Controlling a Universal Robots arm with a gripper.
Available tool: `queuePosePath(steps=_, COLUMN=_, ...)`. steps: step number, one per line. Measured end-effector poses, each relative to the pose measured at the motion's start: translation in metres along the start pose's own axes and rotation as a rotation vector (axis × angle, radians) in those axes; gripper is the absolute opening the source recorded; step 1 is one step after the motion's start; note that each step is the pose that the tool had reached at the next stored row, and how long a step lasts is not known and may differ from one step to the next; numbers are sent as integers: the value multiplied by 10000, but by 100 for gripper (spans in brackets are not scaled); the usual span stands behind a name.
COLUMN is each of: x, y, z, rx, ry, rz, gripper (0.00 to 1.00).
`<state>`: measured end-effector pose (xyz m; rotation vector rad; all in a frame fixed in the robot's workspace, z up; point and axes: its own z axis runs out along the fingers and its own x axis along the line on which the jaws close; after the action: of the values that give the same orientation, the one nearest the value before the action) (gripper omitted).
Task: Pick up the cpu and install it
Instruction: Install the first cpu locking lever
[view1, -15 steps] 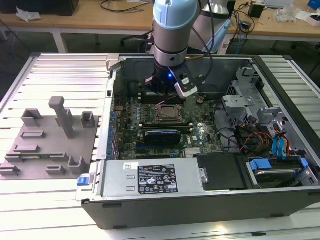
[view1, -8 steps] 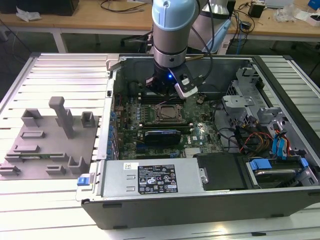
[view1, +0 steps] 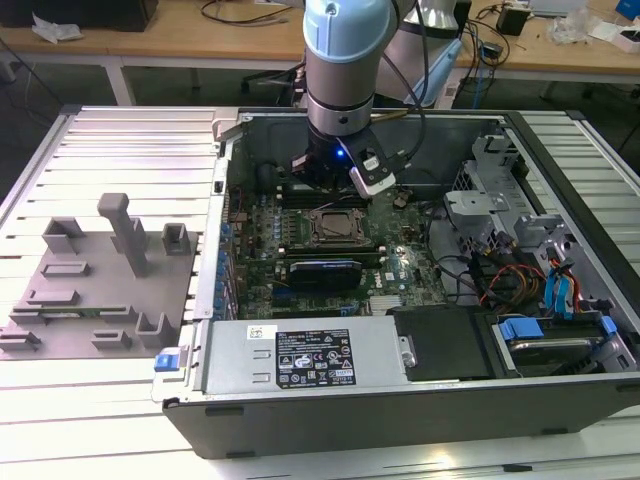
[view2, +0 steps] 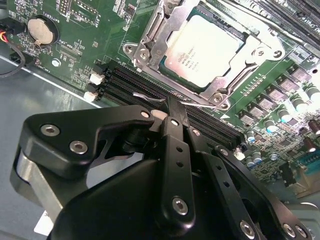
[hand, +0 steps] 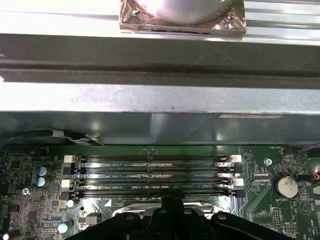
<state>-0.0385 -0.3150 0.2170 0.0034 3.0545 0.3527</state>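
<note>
The cpu (view2: 205, 47), a silvery square chip, lies flat in the motherboard socket (view1: 335, 225) with the metal socket frame (view2: 150, 30) around it. My gripper (view2: 172, 107) is black and hangs just beside the socket, over the memory slots, with its fingers shut together and nothing between them. Its tip is right next to a thin wire socket lever (view2: 150, 96); I cannot tell whether they touch. In the exterior view the gripper (view1: 332, 185) is low inside the open computer case, at the far edge of the socket. The fingers (hand: 170, 212) also show in the first wrist view.
Several black memory slots (hand: 155, 175) run beside the socket, close to the case wall (hand: 150, 120). A coin battery (view2: 42, 31) sits on the board. A grey tray with upright posts (view1: 90, 290) lies at the exterior view's left. The power supply (view1: 300, 355) and drive cage (view1: 500, 200) crowd the case.
</note>
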Motion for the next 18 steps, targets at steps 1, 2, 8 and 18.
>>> queuePosePath(steps=1, x=1, y=0, z=1, rx=0, ry=-22, rz=-3, gripper=11)
queuePosePath(steps=2, x=1, y=0, z=4, rx=-2, ry=-50, rz=-10, gripper=11)
queuePosePath(steps=8, x=2, y=-2, z=8, rx=-1, ry=-127, rz=-30, gripper=11)
queuePosePath(steps=18, x=2, y=-3, z=14, rx=-2, ry=-179, rz=-42, gripper=11)
